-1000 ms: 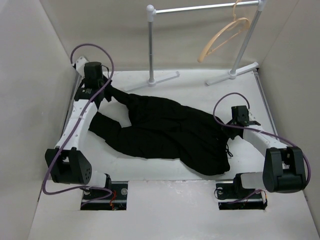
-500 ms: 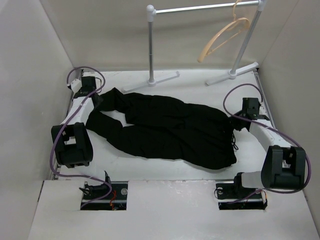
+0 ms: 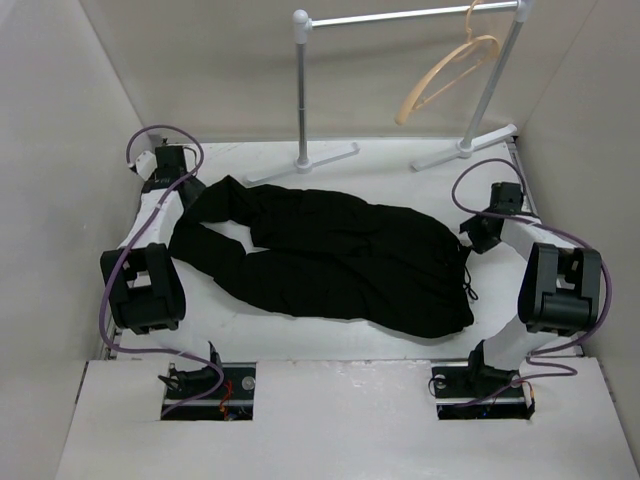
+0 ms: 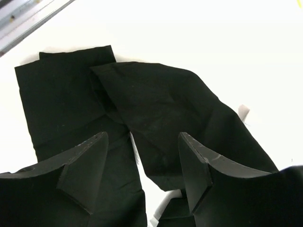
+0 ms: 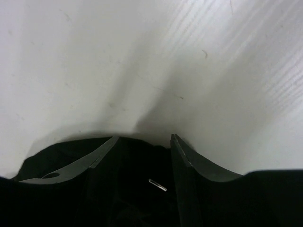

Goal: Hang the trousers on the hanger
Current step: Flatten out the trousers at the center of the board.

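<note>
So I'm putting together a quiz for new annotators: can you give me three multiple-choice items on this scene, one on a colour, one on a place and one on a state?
1. What colour are the soft-fabric long trousers?
A. black
B. red
C. white

2. Where is the thin light tan wooden hanger?
A. lying on the trousers
B. hanging from the silver metal rail at the far right
C. tucked under the trousers

3. What state is the left hand in?
A. shut on a trouser leg
B. out of every view
C. open, holding nothing

Answers:
1 A: the whole garment is plain black.
2 B: its hook sits over the rail, well above the garment.
3 C: its wrist view shows the fingers spread, with the leg ends lying loose below.
</note>
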`<action>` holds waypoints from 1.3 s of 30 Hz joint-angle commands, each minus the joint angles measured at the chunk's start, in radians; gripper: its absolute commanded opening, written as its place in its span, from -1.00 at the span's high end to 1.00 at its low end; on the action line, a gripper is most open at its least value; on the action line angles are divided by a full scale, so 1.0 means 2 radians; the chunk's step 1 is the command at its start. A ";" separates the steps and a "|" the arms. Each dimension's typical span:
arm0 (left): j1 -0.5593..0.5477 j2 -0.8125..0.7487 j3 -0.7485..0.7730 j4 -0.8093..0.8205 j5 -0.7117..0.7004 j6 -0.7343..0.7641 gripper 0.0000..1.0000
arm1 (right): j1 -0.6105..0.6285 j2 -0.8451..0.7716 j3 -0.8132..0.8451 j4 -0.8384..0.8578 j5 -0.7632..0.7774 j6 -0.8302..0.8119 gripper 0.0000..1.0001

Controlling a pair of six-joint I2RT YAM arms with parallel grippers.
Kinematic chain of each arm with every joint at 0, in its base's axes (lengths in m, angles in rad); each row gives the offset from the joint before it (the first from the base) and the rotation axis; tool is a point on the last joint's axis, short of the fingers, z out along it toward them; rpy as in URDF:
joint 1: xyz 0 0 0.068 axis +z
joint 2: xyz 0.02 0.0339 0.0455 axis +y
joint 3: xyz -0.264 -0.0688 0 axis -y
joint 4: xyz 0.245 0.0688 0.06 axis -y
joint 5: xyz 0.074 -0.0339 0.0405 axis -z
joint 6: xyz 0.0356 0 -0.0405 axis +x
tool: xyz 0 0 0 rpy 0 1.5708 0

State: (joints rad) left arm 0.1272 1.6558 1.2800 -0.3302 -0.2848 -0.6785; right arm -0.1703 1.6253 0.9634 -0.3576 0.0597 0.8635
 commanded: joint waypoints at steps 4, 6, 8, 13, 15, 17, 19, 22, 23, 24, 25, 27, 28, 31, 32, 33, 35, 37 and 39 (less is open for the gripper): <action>0.016 0.002 0.013 0.007 0.014 -0.034 -0.17 | 0.016 -0.045 -0.029 -0.037 0.069 0.018 0.01; 0.016 0.002 0.015 0.010 0.012 -0.038 -0.17 | 0.017 -0.045 -0.031 -0.053 0.091 0.015 0.02; 0.016 0.003 0.016 0.016 0.011 -0.040 -0.17 | 0.020 -0.037 -0.030 -0.062 0.094 0.012 0.04; 0.025 0.004 0.010 0.016 0.015 -0.044 -0.18 | 0.025 -0.061 -0.031 -0.094 0.115 0.007 0.03; 0.029 0.004 0.004 0.022 0.017 -0.044 -0.18 | 0.028 -0.079 -0.038 -0.097 0.124 0.001 -0.03; 0.031 0.007 -0.002 0.028 0.022 -0.044 -0.18 | 0.035 -0.073 -0.038 -0.092 0.104 -0.007 -0.04; 0.032 0.013 -0.003 0.029 0.027 -0.049 -0.18 | 0.039 -0.047 -0.037 -0.079 0.077 -0.006 0.03; 0.031 0.020 -0.002 0.029 0.037 -0.052 -0.18 | 0.036 -0.014 -0.030 -0.045 0.036 -0.003 0.47; 0.030 0.020 -0.002 0.029 0.039 -0.052 -0.18 | 0.030 -0.003 -0.021 -0.036 0.029 0.002 0.75; 0.030 0.020 -0.002 0.028 0.042 -0.051 -0.18 | 0.017 0.003 -0.011 -0.034 0.028 0.008 0.91; 0.032 0.020 -0.002 0.027 0.046 -0.050 -0.18 | 0.007 0.004 0.000 -0.028 0.032 0.015 0.97; 0.035 0.026 0.003 0.022 0.059 -0.046 -0.19 | -0.006 0.011 0.028 -0.015 0.042 0.024 1.00; 0.036 0.032 0.005 0.020 0.069 -0.044 -0.19 | -0.013 0.015 0.045 -0.008 0.047 0.028 1.00; 0.040 0.048 0.011 0.010 0.073 -0.040 -0.18 | -0.023 0.036 0.089 0.014 0.050 0.041 0.95; 0.040 0.050 0.013 0.008 0.073 -0.040 -0.17 | -0.025 0.042 0.099 0.018 0.045 0.041 0.85; 0.040 0.052 0.013 0.006 0.072 -0.040 -0.15 | -0.024 0.045 0.105 0.017 0.040 0.039 0.67; 0.041 0.052 0.011 0.006 0.064 -0.041 -0.14 | -0.023 0.027 0.096 0.010 0.045 0.032 0.18; 0.041 0.056 0.012 0.006 0.063 -0.041 -0.14 | -0.018 -0.016 0.063 0.014 0.056 0.027 -0.13; 0.040 0.069 0.017 0.004 0.067 -0.040 -0.14 | -0.007 -0.066 0.025 0.021 0.061 0.026 -0.26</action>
State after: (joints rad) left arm 0.2047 1.7840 1.2797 -0.3107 -0.1539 -0.7673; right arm -0.2077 1.6360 1.0798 -0.3485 0.1516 0.9192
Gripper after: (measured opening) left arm 0.573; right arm 0.609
